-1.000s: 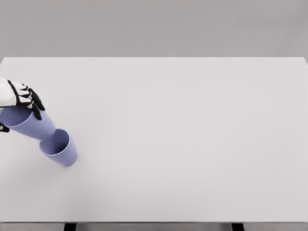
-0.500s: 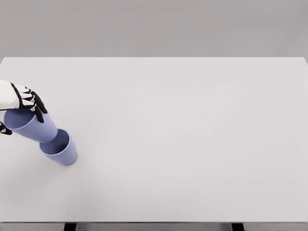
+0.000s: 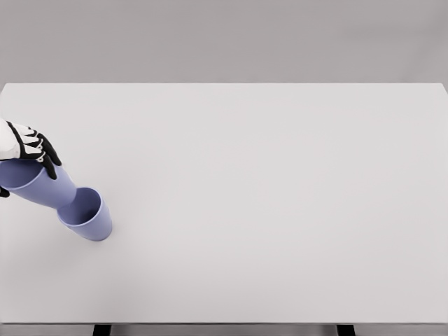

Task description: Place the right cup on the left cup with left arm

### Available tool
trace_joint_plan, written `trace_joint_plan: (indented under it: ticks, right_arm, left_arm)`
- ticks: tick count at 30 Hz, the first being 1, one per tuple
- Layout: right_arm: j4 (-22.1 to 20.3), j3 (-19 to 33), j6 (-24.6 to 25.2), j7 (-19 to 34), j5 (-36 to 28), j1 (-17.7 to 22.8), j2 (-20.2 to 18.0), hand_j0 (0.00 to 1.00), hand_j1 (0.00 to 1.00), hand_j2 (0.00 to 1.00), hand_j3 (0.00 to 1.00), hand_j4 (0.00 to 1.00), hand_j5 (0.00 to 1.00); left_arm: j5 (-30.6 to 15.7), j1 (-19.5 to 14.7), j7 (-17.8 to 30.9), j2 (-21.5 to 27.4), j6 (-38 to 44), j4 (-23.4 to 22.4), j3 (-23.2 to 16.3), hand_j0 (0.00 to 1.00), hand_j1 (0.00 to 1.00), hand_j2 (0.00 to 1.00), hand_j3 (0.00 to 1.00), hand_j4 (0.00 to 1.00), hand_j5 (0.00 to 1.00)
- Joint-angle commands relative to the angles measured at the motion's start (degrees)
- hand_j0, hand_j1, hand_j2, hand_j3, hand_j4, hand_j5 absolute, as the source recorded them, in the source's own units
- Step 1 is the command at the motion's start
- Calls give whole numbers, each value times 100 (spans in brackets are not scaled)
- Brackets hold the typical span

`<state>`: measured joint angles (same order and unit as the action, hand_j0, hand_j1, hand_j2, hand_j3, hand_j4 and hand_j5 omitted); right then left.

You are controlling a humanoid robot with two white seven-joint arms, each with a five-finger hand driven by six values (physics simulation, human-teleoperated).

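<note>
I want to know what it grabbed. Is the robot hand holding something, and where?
Yes. The left robot hand holds a blue cup near its rim, tilted into the other cup.

My work surface is a single flat table (image 3: 280, 210) with a matte white top, rectangular, filling most of my head view. Its far edge runs straight across the upper part of my view; its near edge lies along the bottom. Two dark supports (image 3: 102, 330) show under the near edge, one left, one right. Behind the table stands a plain grey wall (image 3: 224, 38).
</note>
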<state>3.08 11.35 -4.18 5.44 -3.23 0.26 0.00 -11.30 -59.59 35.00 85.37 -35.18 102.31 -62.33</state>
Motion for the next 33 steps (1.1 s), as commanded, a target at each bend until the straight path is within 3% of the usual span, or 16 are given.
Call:
trace_joint_plan:
  ticks: [1, 18, 33]
  right_arm:
    - [0, 7, -4, 1, -2, 0, 0, 100, 100, 100, 100, 100, 100]
    - [0, -2, -4, 1, -2, 0, 0, 100, 100, 100, 100, 100, 100]
    - [0, -2, 4, 1, -2, 0, 0, 100, 100, 100, 100, 100, 100]
  left_arm:
    - [-39, 0, 0, 15, 18, 0, 10, 61, 61, 61, 61, 61, 61]
    - [-74, -8, 0, 24, 18, -18, 63, 60, 60, 60, 60, 60, 60]
    - [-733, -17, 0, 68, 18, -27, 125, 60, 60, 60, 60, 60, 60]
